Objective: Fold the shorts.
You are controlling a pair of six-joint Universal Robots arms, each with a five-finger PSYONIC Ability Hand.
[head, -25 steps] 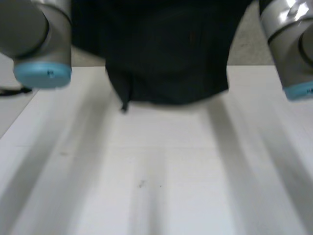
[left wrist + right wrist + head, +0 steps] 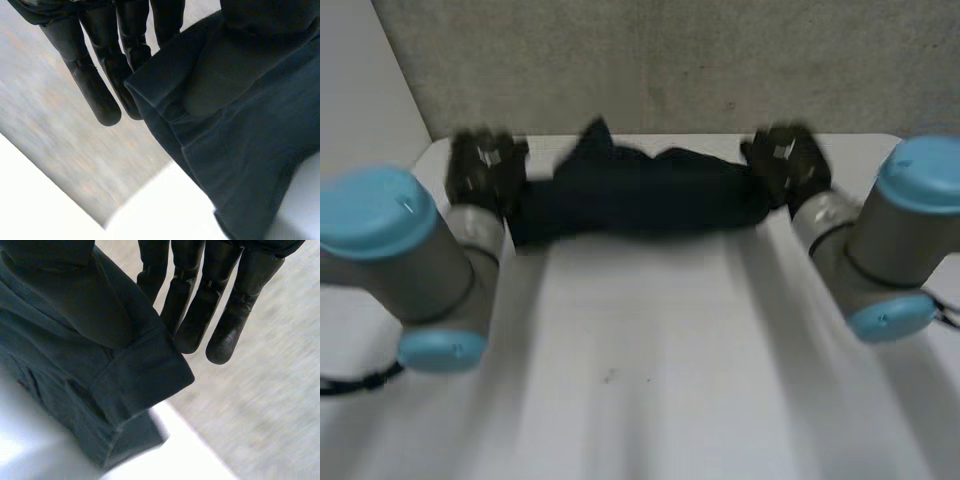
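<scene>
Head view: one pair of shorts, two black hands, one white table. Dark, rumpled, gathered into a long band with a peak of cloth along the far side. Stretched over the table's far end between left hand and right hand. Left wrist view: hemmed end clamped between thumb and straight fingers. Right wrist view: other end likewise clamped, fingers behind the cloth.

soft diffuse light; table bright; shorts very dark
</scene>
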